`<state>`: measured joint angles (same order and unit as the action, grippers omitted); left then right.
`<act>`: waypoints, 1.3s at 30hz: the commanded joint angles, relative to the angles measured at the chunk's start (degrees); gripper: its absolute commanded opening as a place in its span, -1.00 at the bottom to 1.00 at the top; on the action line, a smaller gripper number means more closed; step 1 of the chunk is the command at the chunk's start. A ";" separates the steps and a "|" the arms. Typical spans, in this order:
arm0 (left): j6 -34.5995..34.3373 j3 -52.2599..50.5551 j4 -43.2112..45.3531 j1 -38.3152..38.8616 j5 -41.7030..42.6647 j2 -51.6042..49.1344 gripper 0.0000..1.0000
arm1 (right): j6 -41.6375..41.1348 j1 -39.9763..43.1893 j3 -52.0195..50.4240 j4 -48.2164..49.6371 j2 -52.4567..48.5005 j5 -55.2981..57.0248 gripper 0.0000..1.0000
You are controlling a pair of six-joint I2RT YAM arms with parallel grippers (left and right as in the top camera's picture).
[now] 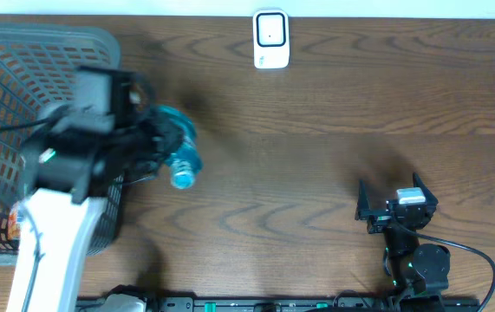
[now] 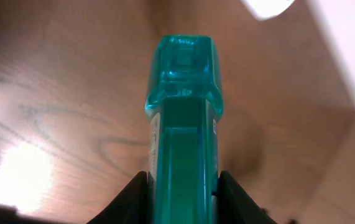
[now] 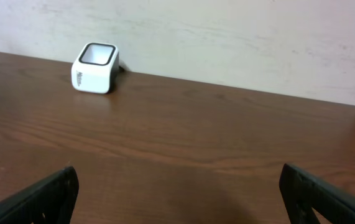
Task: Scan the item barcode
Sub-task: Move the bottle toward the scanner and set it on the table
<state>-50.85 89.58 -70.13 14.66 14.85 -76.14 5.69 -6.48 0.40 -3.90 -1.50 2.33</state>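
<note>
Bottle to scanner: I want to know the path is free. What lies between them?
Nothing. In the overhead view, only bare table runs from the bottle to the scanner.

We take this for a mock shop checkout: a grey mesh shopping basket (image 1: 48, 33) at far left and a white scanner (image 1: 271, 39) at top centre, on a wooden tabletop (image 1: 316, 156) below a plain wall (image 3: 227, 37).
</note>
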 commanded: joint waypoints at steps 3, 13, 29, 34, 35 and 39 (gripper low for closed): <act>-1.18 -0.02 2.16 8.17 -4.92 -7.65 -0.78 | 0.59 -0.11 -0.09 -0.17 0.09 0.33 0.98; -1.42 -0.02 9.86 19.56 -8.11 -24.50 -0.78 | 0.59 -0.11 -0.09 -0.17 0.09 0.33 0.98; -0.28 -0.22 23.28 29.57 -27.82 -36.48 -0.78 | 0.59 -0.11 -0.09 -0.17 0.09 0.33 0.98; -0.28 -0.22 27.26 32.13 -35.82 -39.39 -0.78 | 0.59 -0.11 -0.09 -0.17 0.11 0.33 0.98; -0.31 -0.22 27.43 32.20 -36.46 -40.04 -0.78 | 0.59 -0.11 -0.09 -0.17 0.09 0.33 0.98; -0.28 -0.22 28.00 31.54 -37.48 -42.71 -0.78 | 0.59 -0.11 -0.09 -0.17 0.09 0.33 0.98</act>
<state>-51.20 89.30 -42.35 47.20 -17.26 -117.62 5.69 -6.48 0.40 -3.92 -1.50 2.33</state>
